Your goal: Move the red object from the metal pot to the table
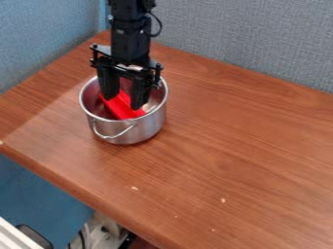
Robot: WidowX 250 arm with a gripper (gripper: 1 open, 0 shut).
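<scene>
Wooden table (221,117): angular red object (120,109) in steel pot (125,122)

The counter (221,136) is a reddish-brown wood-grain top with rounded edges, seen cornerwise so that one corner points toward the lower left. The pot (125,122), round, shiny steel with straight sides, stands directly on it, upright, in the counter's left part, near the far-left edge. To the right of the pot and in front of it the wood is bare save for a few pale specks near the front edge, well apart from the pot.
</scene>
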